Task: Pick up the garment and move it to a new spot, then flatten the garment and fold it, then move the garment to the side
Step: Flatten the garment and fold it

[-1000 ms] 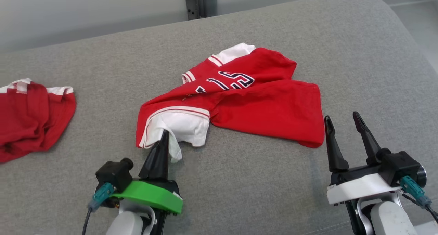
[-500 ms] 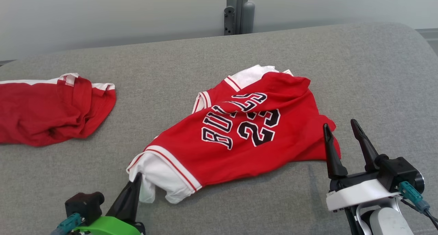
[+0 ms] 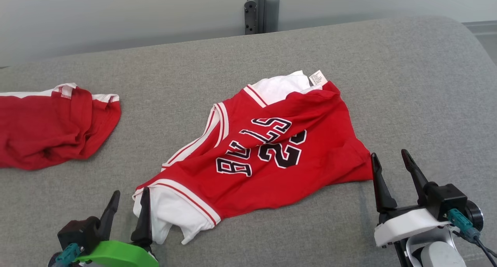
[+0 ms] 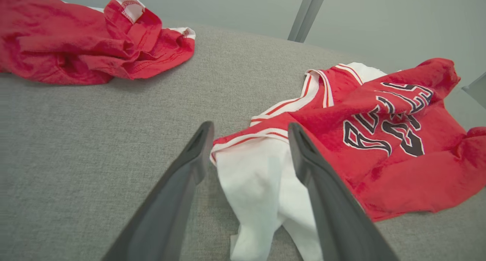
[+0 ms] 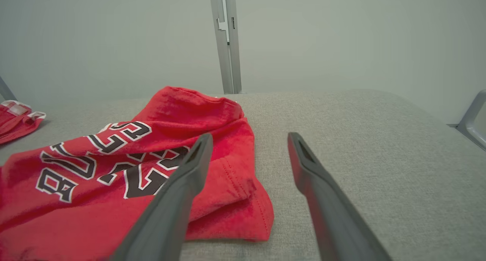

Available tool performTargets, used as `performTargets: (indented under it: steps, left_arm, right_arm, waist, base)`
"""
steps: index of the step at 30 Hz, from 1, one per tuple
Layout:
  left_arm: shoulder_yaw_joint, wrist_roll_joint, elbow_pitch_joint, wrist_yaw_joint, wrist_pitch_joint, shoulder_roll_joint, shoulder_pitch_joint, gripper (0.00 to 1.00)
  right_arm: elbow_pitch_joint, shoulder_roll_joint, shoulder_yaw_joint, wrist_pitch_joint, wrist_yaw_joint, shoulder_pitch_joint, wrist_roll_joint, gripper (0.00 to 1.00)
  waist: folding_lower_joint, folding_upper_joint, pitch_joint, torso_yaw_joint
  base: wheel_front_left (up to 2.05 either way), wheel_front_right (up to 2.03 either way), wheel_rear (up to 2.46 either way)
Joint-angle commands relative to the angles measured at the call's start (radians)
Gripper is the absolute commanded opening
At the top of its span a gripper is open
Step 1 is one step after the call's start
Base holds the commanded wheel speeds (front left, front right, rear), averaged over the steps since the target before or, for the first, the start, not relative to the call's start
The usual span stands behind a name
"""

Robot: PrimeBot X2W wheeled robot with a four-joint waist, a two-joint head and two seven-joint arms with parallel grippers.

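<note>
Brackets the jersey (image 3: 271, 154) at its white near corner with the released left end effector (image 3: 131, 192); parks the released right end effector (image 3: 388, 153) beside its red hem.

**A:** We've got our left gripper (image 3: 131, 191) low at the lower left, its two dark fingers (image 3: 143, 216) parted, pointing up from the green mount (image 3: 116, 256).

**B:** And our right gripper (image 3: 389, 153) sits at the lower right, spread just as wide, leaning slightly left above its white mount (image 3: 404, 225).
</note>
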Motion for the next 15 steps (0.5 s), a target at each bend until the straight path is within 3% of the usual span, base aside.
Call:
performTargets:
  steps: [1,13,14,15]
  left_arm:
    - [0.004,0.022,0.001,0.006,-0.025,0.001,-0.022,1.0]
    - [-0.058,0.055,0.033,-0.01,-0.112,-0.069,-0.086,1.0]
    - [-0.062,0.056,0.038,-0.012,-0.114,-0.073,-0.087,1.0]
    - [-0.067,0.057,0.044,-0.014,-0.116,-0.077,-0.088,1.0]
  right_arm:
    - [0.024,-0.003,-0.006,-0.003,0.0,-0.004,-0.01,1.0]
    - [0.287,-0.003,-0.015,-0.003,0.0,-0.133,-0.006,1.0]
    - [0.317,-0.003,-0.006,-0.003,0.0,-0.149,0.001,0.97]
    - [0.349,-0.003,0.002,-0.003,0.0,-0.164,0.007,0.81]
  waist:
    - [0.0,0.0,0.001,0.007]
    - [0.0,0.0,0.017,0.077]
    - [0.0,0.0,0.018,0.079]
    - [0.0,0.0,0.019,0.081]
  base:
    - [0.0,0.0,0.0]
    - [0.0,0.0,0.0]
    - [0.0,0.0,0.0]
    - [0.0,0.0,0.0]
